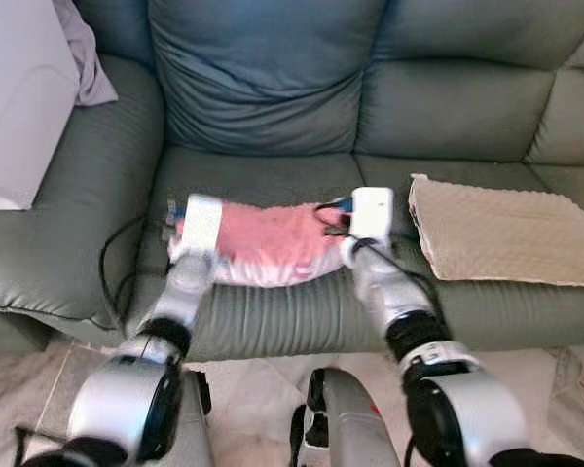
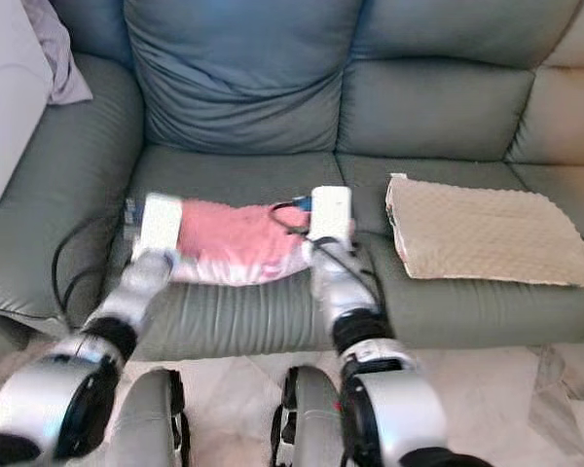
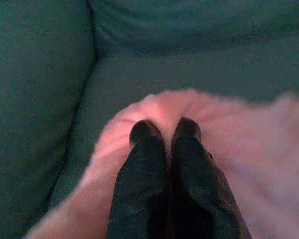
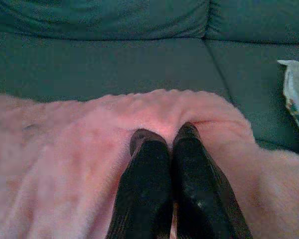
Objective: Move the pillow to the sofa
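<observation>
A fluffy pink pillow [image 1: 270, 243] is held up by both my grippers just above the left seat cushion of the grey-green sofa [image 1: 263, 175], near its front edge. My left gripper [image 3: 164, 130] holds the pillow's left end with its two black fingers shut together. At the pillow's right end my right gripper [image 4: 164, 133] is likewise shut, fingertips sunk into the pink fur [image 4: 89, 144]. Both wrists [image 1: 202, 222] [image 1: 371, 214] sit over the pillow's ends in the eye views.
A beige textured mat [image 1: 501, 232] lies on the right seat cushion. A white object [image 1: 15, 97] and a lilac cloth [image 1: 88, 58] rest on the sofa's left arm. A black cable [image 1: 112, 268] loops from my left gripper back to my arm. Pale tiled floor [image 1: 19, 389] lies below.
</observation>
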You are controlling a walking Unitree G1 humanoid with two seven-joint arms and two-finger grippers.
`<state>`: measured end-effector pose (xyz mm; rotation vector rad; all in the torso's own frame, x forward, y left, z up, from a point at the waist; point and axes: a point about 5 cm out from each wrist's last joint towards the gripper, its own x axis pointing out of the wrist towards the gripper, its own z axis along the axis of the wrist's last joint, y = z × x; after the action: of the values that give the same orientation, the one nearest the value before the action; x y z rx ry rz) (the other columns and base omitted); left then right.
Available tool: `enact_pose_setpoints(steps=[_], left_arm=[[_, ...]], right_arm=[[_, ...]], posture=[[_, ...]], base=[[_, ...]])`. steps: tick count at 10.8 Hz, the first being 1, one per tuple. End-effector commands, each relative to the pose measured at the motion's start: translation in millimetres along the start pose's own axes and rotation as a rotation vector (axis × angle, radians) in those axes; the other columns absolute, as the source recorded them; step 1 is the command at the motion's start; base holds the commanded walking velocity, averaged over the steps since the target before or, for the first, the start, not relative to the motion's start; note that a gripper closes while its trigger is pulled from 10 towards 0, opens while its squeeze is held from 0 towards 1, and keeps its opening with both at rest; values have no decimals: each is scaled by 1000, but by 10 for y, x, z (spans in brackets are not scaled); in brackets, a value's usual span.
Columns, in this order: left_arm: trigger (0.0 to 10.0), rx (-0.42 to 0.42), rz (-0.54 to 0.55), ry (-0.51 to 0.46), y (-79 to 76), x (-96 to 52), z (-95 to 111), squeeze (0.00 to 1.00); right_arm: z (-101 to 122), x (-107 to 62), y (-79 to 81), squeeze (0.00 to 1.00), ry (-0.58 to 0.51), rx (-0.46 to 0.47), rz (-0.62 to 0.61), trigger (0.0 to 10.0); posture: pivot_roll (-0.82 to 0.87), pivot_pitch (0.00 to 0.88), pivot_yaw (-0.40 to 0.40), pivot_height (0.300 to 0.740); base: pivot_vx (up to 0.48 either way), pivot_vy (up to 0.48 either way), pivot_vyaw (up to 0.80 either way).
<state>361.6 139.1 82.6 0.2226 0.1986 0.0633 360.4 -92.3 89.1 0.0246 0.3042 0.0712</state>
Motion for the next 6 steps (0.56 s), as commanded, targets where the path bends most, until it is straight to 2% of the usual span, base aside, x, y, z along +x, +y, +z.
enact_pose_setpoints(steps=[1, 2, 3, 4, 6], left_arm=[[10000, -45, 5, -20, -20, 6, 40, 0], [10000, -79, 6, -42, -22, 14, 79, 0], [10000, -72, 28, -36, 16, 17, 66, 0], [10000, -73, 43, -12, 45, 9, 8, 0], [10000, -59, 35, 13, 39, -22, -83, 0]], right_arm=[[-4, -8, 5, 0, -15, -31, 23, 10000], [-21, -42, 18, 0, -50, -115, 66, 10000], [-58, -62, -5, 0, -50, -167, 74, 10000], [-94, -93, -71, 0, -53, -259, 74, 10000], [-165, -152, -221, 0, -30, -305, 44, 10000]], posture=[[-104, 196, -141, 656], [-119, 199, -136, 656], [-113, 200, -137, 656], [-110, 200, -139, 656], [-112, 200, -139, 656]], base=[[0, 0, 0], [0, 0, 0], [0, 0, 0], [0, 0, 0], [0, 0, 0]])
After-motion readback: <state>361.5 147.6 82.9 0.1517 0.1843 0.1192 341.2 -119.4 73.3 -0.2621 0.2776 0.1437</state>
